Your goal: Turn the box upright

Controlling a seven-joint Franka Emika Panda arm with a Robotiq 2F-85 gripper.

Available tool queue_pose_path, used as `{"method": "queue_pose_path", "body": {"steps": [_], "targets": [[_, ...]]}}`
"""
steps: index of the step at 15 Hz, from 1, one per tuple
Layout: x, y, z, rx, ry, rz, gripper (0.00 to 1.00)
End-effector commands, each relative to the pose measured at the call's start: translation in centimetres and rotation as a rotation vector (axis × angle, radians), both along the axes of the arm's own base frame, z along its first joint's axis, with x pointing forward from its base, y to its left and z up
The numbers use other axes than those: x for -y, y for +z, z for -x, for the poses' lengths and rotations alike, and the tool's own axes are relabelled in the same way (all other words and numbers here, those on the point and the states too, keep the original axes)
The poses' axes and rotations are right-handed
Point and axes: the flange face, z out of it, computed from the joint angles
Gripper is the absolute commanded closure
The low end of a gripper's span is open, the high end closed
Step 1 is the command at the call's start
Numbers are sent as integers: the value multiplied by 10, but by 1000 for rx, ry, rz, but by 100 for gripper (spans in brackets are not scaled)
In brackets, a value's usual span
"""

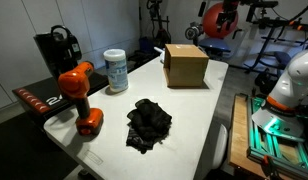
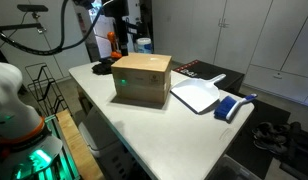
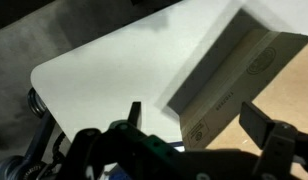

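The plain brown cardboard box (image 1: pixel 184 65) stands on the white table (image 1: pixel 209 115) near its far end. It also shows in an exterior view (image 2: pixel 142 78), with a green light spot on its side. In the wrist view the box (image 3: pixel 234 75) lies below my gripper (image 3: pixel 197 118), showing a printed side and an edge. The two dark fingers are spread wide apart, one on each side of the box's near corner and above it. They hold nothing. The gripper itself shows in both exterior views.
An orange drill (image 1: pixel 79 95), a white tub (image 1: pixel 116 72) and a black crumpled cloth (image 1: pixel 149 122) share the table. A black machine (image 1: pixel 56 50) stands beside it. A white dustpan (image 2: pixel 197 95) and a blue brush (image 2: pixel 232 105) lie by the box.
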Motion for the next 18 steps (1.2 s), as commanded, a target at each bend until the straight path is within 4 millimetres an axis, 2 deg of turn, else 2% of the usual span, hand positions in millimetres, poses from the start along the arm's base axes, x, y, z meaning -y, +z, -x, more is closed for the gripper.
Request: {"method": "queue_pose_path", "body": {"steps": [1, 4, 8, 10, 13, 18], "targets": [[-27, 11, -28, 73, 0, -56, 0], [-70, 21, -74, 106, 20, -91, 0], [-119, 11, -143, 92, -23, -47, 0], [-132, -5, -176, 92, -68, 18, 0], [-143, -30, -214, 48, -130, 108, 0], [-161, -60, -250, -40, -169, 195, 0]]}}
